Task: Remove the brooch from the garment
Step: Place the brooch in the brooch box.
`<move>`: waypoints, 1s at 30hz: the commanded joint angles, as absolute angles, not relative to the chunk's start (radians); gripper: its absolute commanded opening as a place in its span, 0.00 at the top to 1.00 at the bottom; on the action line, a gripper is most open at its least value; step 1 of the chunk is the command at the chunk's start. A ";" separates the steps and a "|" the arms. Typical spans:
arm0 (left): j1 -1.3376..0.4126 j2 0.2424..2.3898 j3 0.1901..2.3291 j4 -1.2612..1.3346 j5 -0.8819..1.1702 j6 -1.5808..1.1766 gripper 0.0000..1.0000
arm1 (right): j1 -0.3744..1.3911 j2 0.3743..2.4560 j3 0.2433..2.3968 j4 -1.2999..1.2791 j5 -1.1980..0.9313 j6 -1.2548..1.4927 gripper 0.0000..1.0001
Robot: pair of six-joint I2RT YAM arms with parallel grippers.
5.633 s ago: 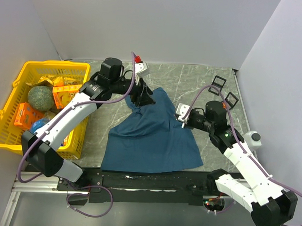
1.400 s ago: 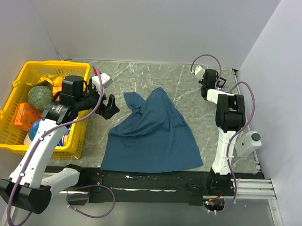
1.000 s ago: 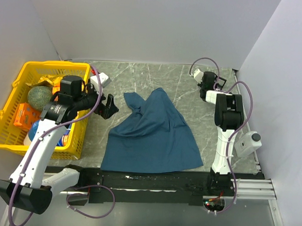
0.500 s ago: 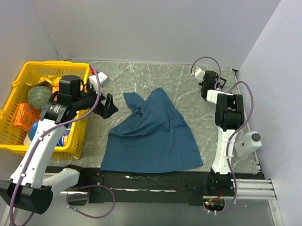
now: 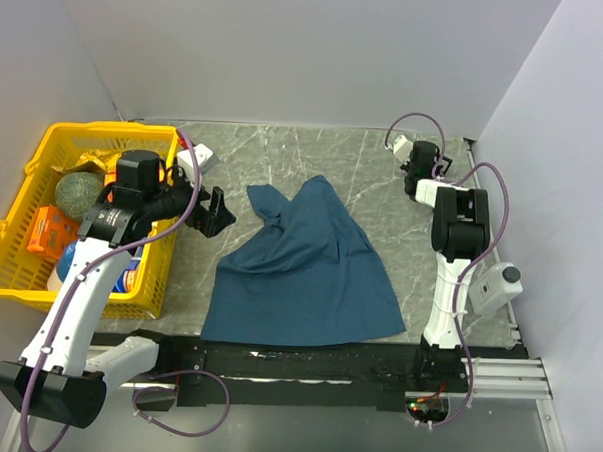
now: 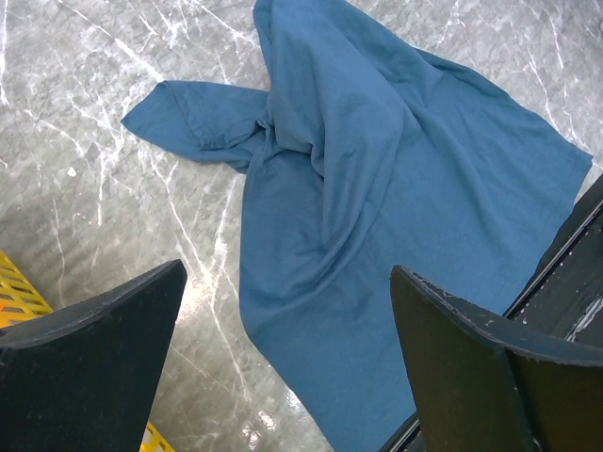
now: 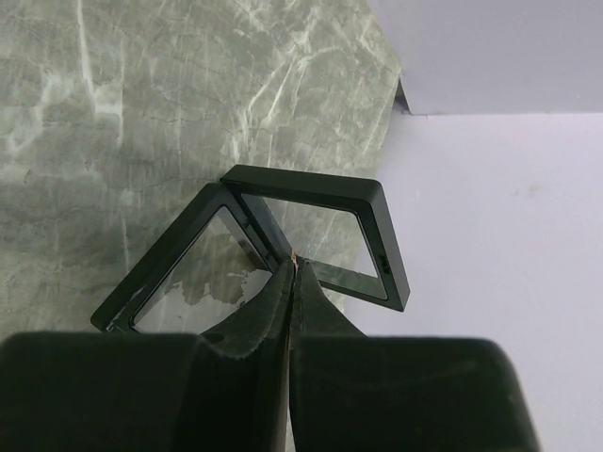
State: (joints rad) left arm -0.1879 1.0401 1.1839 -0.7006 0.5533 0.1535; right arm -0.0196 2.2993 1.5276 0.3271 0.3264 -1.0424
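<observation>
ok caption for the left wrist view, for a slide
Open left gripper framing the crumpled teal T-shirt on the marble table.

A grey-green marbled tabletop (image 5: pixel 315 152) lies beneath the left pincer (image 5: pixel 218 212) and the right pincer (image 7: pixel 292 273). 3 plain pale walls (image 5: pixel 289 45) enclose it: 1 beyond both pincers, 1 well left of the left pincer, 1 just right of the right pincer. Soft, even light leaves pale glare on the stone under the left pincer.

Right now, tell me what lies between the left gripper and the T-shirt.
Only a short stretch of bare marble tabletop lies between the open left gripper and the teal T-shirt; the top view shows it.
</observation>
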 commanded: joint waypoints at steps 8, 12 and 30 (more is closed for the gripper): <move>-0.172 1.028 1.189 -0.667 0.592 0.146 0.04 | -0.018 2.315 1.546 0.324 0.293 -1.046 1.00; -0.169 1.026 1.186 -0.667 0.597 0.146 0.04 | -0.020 2.315 1.549 0.319 0.288 -1.043 1.00; -0.155 1.019 1.173 -0.657 0.615 0.143 0.04 | -0.012 2.326 1.546 0.304 0.282 -1.040 0.96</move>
State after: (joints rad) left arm -0.1631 1.0370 1.1767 -0.6930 0.5819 0.1524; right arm -0.0189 2.2997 1.5276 0.2832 0.2863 -1.0424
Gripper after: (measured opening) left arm 0.962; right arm 0.037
